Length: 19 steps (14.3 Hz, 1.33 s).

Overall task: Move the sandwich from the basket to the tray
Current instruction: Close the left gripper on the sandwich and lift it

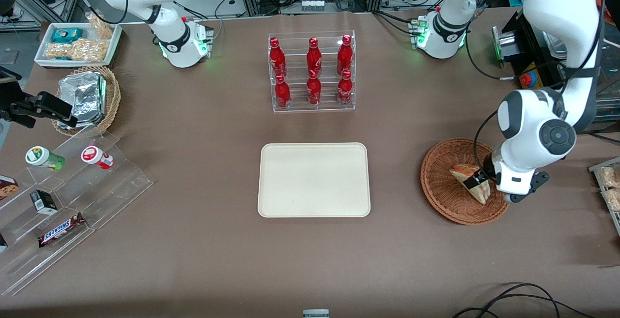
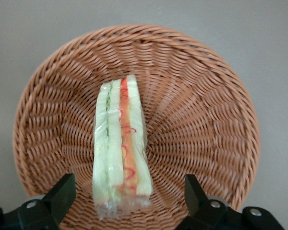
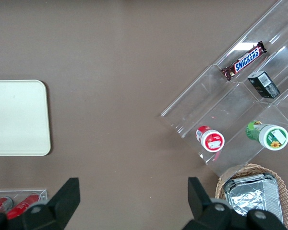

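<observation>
Fingers (image 2: 62, 194) spread wide, straddling the sandwich (image 2: 121, 143) without touching it, with the gripper (image 1: 477, 178) hanging low over the basket (image 1: 443, 189) at the working arm's end of the desk (image 1: 203, 240). Sandwich lying in the basket, wrapped in clear film, filling edge facing up. Judging the grasp step: lowering further, keeping the wedge centred between the pads, closing gently across the bread faces so as not to crush it or slip on the film, then lifting clear of the wicker rim before heading for the tray (image 1: 314, 180), lying bare mid-desk. Reading labels: "SNICKERS" on a bar (image 1: 60, 231) on the clear stepped stand (image 1: 116, 182); red bottles (image 1: 313, 71) carrying white script too small to read.
</observation>
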{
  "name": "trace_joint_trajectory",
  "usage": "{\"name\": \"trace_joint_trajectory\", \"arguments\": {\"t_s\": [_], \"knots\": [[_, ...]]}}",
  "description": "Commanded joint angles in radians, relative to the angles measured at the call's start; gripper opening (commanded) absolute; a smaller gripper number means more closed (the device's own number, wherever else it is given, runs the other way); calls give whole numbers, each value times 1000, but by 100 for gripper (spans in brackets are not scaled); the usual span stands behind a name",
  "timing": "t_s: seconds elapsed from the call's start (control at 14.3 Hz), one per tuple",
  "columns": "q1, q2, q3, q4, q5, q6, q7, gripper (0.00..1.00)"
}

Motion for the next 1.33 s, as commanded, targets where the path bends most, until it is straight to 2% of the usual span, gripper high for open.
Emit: {"name": "trace_joint_trajectory", "arguments": {"t_s": [0.0,0.07,0.14,0.21,0.28,0.42,0.84,1.26], "knots": [[4,39,15,3,1,14,-88,100],[4,45,27,3,1,13,-137,92],[4,57,29,9,4,11,-204,44],[4,59,29,10,6,8,-221,11],[4,60,29,15,6,7,-222,6],[3,54,29,27,6,-24,-225,4],[-52,48,-8,236,-10,-352,-234,4],[-247,54,-32,275,-8,-331,-199,2]]}}
